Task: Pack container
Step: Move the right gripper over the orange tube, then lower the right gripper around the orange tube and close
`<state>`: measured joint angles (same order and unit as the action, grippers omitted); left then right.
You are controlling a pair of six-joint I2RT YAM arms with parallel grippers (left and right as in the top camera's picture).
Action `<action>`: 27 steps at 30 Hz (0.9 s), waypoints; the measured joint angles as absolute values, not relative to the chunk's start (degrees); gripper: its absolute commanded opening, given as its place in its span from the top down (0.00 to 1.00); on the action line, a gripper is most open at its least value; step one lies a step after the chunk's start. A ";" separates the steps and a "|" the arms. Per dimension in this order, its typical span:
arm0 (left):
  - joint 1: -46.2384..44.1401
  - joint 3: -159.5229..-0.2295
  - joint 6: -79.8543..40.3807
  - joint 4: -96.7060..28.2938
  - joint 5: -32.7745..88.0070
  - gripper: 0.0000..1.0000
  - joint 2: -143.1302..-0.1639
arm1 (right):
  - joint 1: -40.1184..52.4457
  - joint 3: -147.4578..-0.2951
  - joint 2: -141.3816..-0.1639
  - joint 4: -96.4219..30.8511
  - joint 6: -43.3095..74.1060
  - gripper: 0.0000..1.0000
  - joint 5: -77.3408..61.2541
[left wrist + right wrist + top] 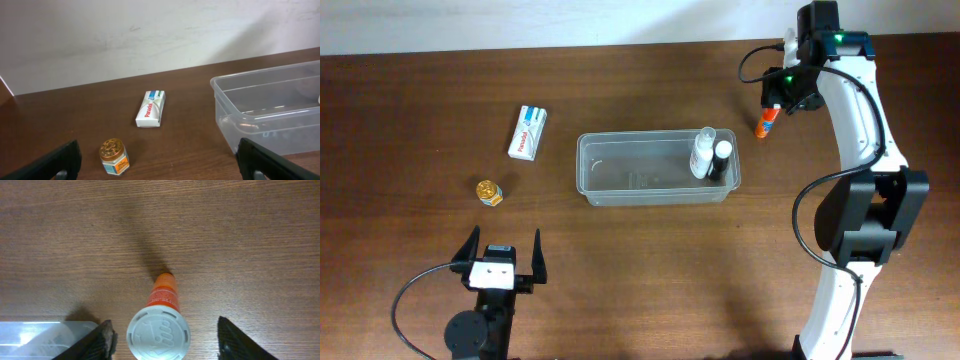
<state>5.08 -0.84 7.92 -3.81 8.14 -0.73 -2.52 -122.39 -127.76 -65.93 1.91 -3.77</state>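
The clear plastic container (630,176) lies mid-table, with a white bottle (702,153) and a white-capped black bottle (721,160) standing at its right end. An orange tube with a white cap (764,123) stands just right of the container. My right gripper (781,99) hovers above it, open. In the right wrist view the tube's cap (159,332) sits between the spread fingers (162,341), untouched. My left gripper (503,262) is open and empty at the front left. Its wrist view (160,172) shows the container's left end (223,107).
A white Panadol box (528,133) lies left of the container and also shows in the left wrist view (151,108). A small gold-lidded jar (489,191) stands nearer my left gripper, ahead of its left finger (114,156). The container's corner (45,337) shows in the right wrist view.
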 measured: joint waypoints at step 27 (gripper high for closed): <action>5.08 -0.84 7.92 -3.81 8.16 0.01 -0.73 | -1.02 -122.34 -130.56 -65.32 1.54 0.57 -3.29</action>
